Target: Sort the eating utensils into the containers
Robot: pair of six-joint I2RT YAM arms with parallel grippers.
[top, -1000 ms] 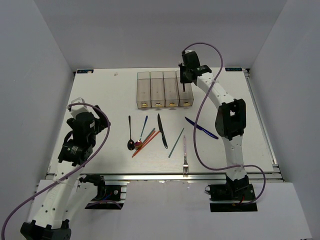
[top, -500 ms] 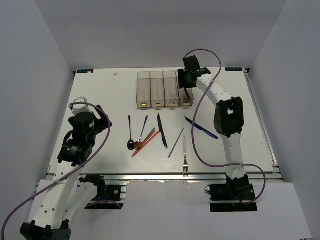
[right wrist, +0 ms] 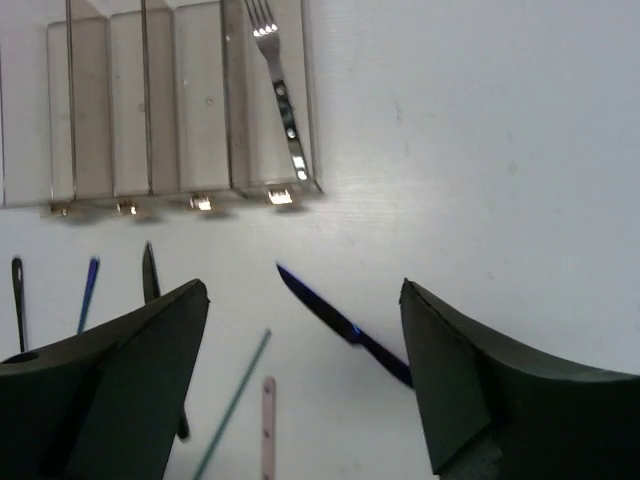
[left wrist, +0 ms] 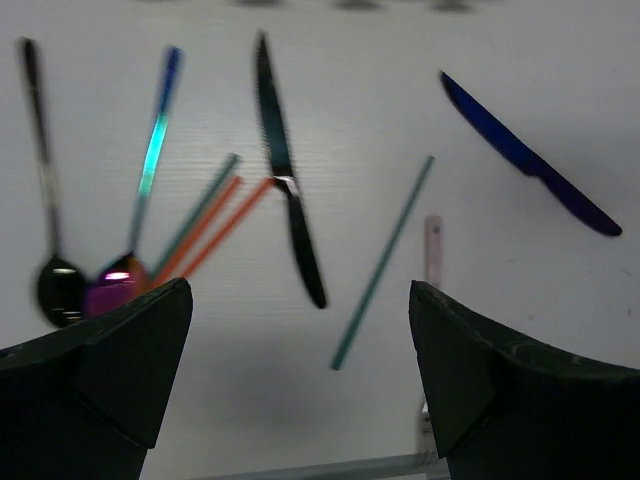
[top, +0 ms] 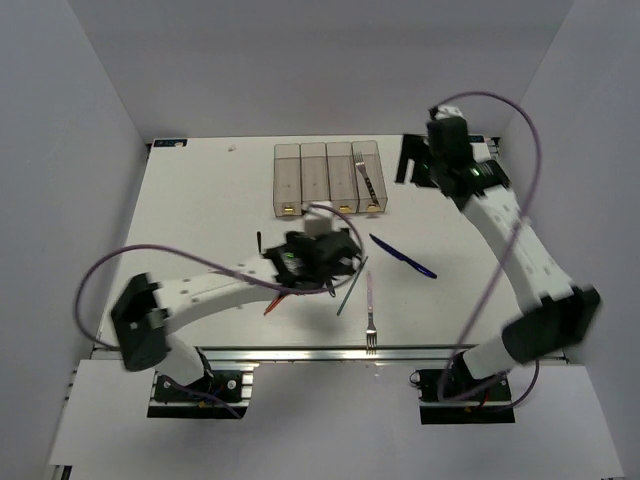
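With a silver metal fork (right wrist: 283, 100) in the rightmost of four translucent grey-tan bins (top: 287, 178) and my right gripper (right wrist: 303, 290) empty, jaws apart, I'd next drop the left gripper (left wrist: 300, 295), jaws also apart, onto the slim black knife (left wrist: 288, 200) on the desk (top: 200, 200), then carry it toward 12 o'clock.

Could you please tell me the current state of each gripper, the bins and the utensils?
left gripper: open, empty, above the table.
right gripper: open, empty.
silver fork: lying in the rightmost bin.
containers: rightmost holds the silver fork; the others look empty.
blue knife: flat on the table.
black knife: flat on the table.
teal chopstick: flat on the table.
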